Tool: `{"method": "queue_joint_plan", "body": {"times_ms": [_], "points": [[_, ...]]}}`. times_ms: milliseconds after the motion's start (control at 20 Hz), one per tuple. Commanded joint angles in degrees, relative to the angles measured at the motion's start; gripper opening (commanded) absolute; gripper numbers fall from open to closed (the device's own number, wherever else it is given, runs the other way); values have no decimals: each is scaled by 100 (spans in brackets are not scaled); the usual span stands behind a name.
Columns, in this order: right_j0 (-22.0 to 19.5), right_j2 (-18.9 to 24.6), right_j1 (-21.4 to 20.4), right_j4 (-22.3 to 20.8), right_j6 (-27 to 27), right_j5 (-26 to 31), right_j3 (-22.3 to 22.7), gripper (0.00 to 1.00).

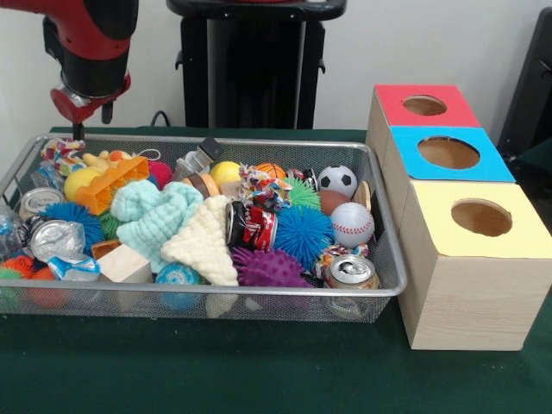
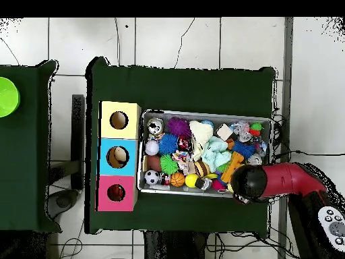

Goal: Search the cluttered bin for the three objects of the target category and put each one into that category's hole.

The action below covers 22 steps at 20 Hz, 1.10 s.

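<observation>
Front view, gripper above bin corner

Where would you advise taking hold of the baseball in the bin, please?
Grip the baseball across its upper half, coming straight down. It lies high on the pile with its top bare, while the blue spiky ball and the bin wall crowd its sides. Being round, it may slip, so close below the crown.

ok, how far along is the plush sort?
Nothing looks done: the red box's hole shows no toy, though its inside is dark. In hand: nothing visible; the gripper hovers over the bin's far corner, away from the boxes. Left: find and drop all three plush animals; none clearly identifiable.
</observation>
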Motion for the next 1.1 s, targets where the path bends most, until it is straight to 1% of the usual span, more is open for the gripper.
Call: {"method": "queue_joint_plan", "body": {"times_ms": [50, 100, 200, 300, 400, 450, 550, 650, 750, 850, 1100], "points": [[-64, 425, 149, 86, -1044, 189, -124, 100], [-73, 434, 169, 92, -1039, 169, -125, 100], [-124, 514, 164, 81, -1205, 111, -50, 100], [-223, 684, 217, 91, -1384, -77, 56, 100], [-391, 942, 291, 120, -1536, -399, 161, 100], [-499, 1106, 330, 84, -1554, -719, 209, 100], [-627, 1331, 382, 35, -1506, -1063, 249, 100], [-729, 1504, 439, 30, -1482, -1187, 278, 100], [-779, 1628, 403, 48, -1428, -1203, 345, 100], [-778, 1706, 352, 76, -1316, -1176, 391, 100], [-754, 1778, 352, -16, -1275, -1139, 450, 100]]}}
